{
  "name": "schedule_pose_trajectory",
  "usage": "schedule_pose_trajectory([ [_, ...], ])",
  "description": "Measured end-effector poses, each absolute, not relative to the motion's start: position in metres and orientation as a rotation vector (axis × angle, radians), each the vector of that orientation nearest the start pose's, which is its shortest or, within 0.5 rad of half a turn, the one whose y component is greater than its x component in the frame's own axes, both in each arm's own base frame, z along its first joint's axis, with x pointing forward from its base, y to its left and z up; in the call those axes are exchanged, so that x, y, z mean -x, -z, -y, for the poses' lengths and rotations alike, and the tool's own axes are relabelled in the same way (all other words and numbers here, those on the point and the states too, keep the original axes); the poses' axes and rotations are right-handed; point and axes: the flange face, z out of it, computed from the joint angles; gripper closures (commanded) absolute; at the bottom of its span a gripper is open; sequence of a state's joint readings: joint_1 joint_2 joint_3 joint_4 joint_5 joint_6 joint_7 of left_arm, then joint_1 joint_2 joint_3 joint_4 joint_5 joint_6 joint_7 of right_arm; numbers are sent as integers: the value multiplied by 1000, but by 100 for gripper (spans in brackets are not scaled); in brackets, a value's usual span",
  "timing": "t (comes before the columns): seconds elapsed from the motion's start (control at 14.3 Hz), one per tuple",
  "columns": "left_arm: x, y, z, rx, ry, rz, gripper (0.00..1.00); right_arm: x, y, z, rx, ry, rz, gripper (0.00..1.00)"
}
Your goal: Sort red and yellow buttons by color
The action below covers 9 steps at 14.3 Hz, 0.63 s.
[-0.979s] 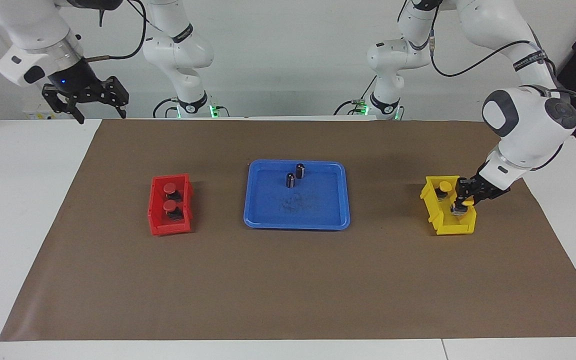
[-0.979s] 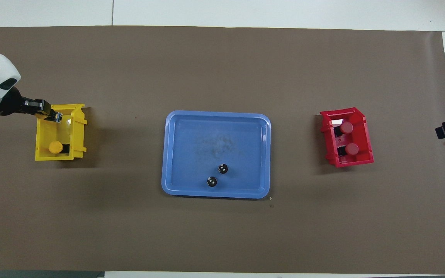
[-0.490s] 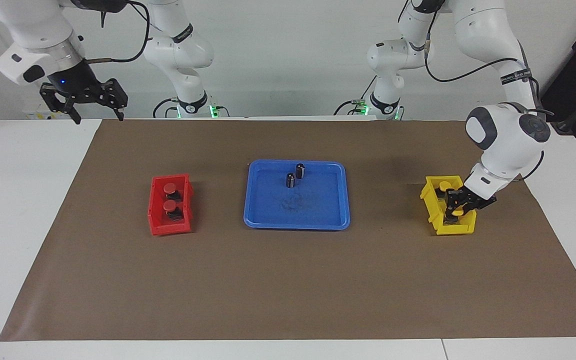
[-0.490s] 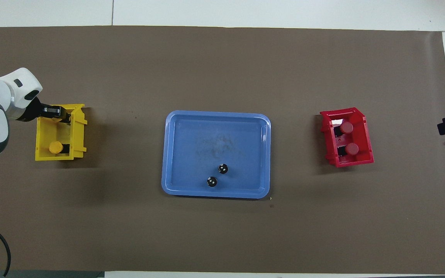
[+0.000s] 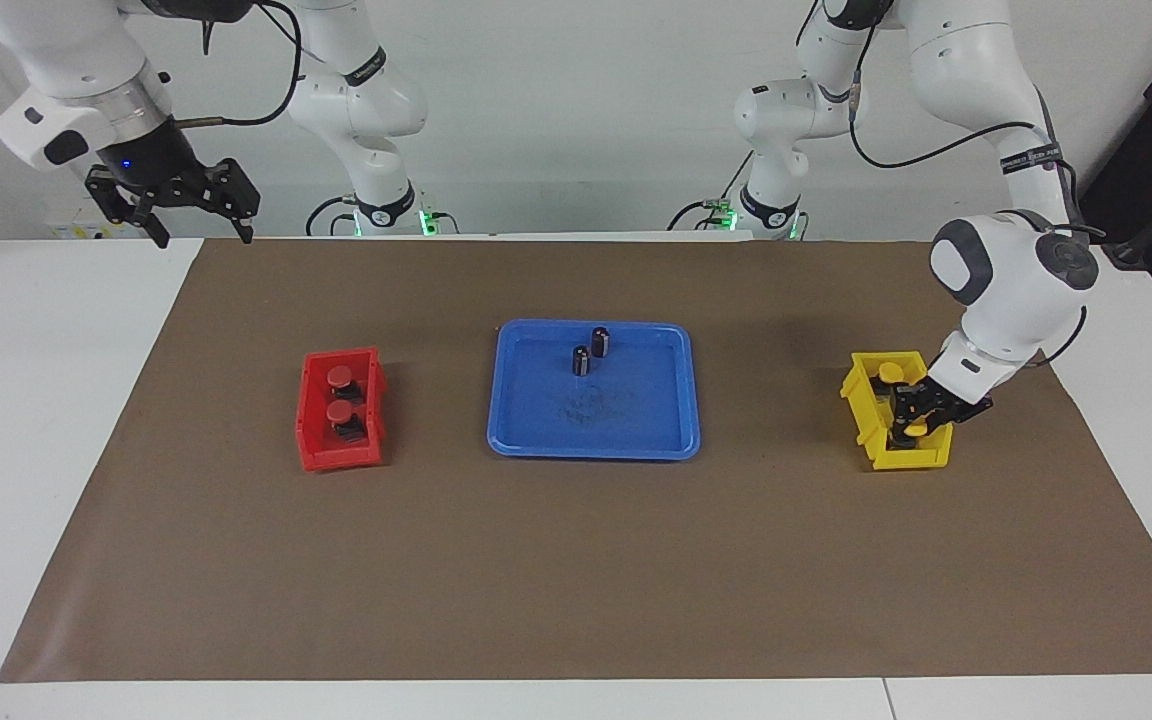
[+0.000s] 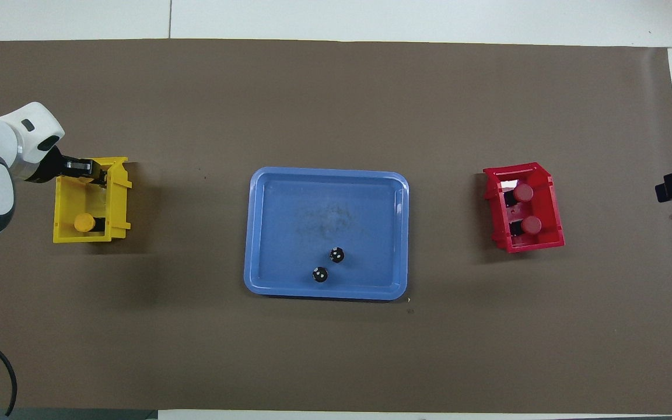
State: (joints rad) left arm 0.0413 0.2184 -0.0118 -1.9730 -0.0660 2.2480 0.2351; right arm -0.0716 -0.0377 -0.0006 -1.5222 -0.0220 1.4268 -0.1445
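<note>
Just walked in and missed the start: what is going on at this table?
The left pincer is down in the yellow bin, shut on a yellow button; another yellow button already lies there. Both red buttons sit in the red bin. Two black cylinders stand in the blue tray. The right pincer waits open above its end of the table.

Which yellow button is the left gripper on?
The yellow button farther from the robots in the yellow bin; left gripper grips it. The other sits free.
</note>
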Motion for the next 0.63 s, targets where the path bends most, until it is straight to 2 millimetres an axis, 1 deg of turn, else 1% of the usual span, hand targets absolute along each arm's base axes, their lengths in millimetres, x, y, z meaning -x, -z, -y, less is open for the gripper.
schedule_pose_trajectory([
  [0.07, -603, -366, -17, 3176, 102, -262, 43, -526, -655, 41, 3154, -94, 110, 0],
  [0.42, -605, -368, -18, 3175, 114, -258, 39, -526, -655, 40, 3153, -95, 111, 0],
  [0.56, -608, -375, -18, 3174, 126, -259, 39, -526, -655, 40, 3153, -95, 112, 0],
  [0.63, -610, -384, -18, 3176, 121, -261, 37, -526, -655, 40, 3153, -95, 112, 0],
])
